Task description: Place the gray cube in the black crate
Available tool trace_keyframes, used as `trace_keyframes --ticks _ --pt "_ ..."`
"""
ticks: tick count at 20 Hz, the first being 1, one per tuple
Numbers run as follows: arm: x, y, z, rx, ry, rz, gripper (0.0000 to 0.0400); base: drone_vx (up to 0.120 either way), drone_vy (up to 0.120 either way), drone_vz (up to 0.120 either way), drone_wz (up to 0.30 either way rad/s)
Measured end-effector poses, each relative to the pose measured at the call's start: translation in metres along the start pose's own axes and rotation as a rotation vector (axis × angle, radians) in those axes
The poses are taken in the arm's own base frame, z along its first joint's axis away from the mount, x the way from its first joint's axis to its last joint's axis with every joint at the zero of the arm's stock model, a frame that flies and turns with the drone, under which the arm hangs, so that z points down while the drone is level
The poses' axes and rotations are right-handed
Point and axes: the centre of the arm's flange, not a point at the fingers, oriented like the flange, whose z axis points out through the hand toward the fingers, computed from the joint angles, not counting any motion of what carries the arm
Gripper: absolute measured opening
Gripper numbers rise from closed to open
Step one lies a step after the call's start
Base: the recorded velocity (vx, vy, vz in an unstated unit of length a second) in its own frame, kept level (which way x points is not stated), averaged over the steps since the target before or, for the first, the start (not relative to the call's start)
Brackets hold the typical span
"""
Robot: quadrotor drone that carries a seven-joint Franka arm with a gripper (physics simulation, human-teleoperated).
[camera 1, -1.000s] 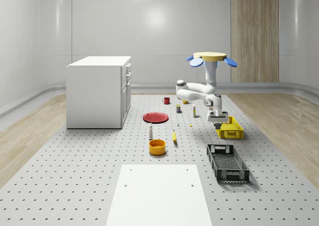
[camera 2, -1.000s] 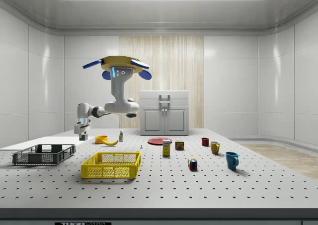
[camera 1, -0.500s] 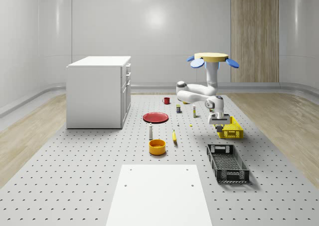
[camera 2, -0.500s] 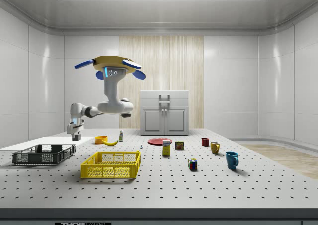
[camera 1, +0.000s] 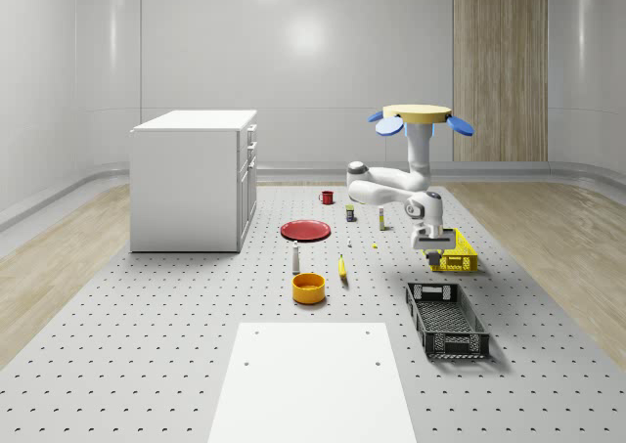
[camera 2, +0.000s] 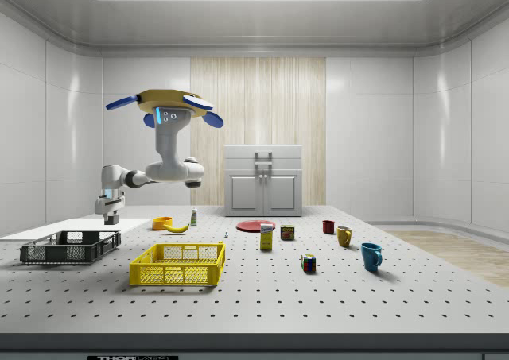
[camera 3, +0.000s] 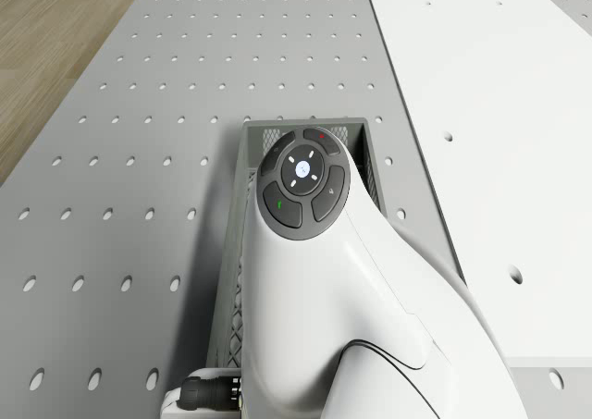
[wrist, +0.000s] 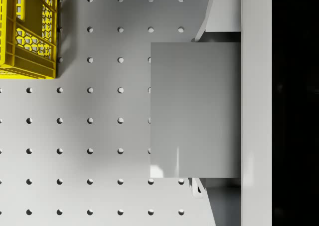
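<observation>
The gray cube is sitting clamped between the fingers of the gripper, held in the air above the perforated table; the drone is hovering over the yellow crate; the gripper is hanging between that crate and the black crate, near both.

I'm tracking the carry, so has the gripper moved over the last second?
Yes. In the side view the gripper has shifted toward that view's left, from beside the orange bowl to above the black crate, with the gray cube between its fingers.
</observation>
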Motion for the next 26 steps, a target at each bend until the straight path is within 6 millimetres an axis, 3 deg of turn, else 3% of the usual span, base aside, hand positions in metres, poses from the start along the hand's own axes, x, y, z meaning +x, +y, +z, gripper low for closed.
trace_keyframes --ticks 4,16,22,26 --pt "0.0000 0.0000 0.0000 0.000 0.000 0.000 0.0251 0.120 0.000 -0.010 0.000" --pt "0.0000 0.0000 0.0000 0.000 0.000 0.000 0.0251 0.120 -0.007 -0.080 0.000" --pt "0.0000 0.0000 0.0000 0.000 0.000 0.000 0.0251 0.120 -0.020 0.000 0.000" --pt "0.0000 0.0000 0.0000 0.000 0.000 0.000 0.0251 0.120 0.000 -0.110 0.000"
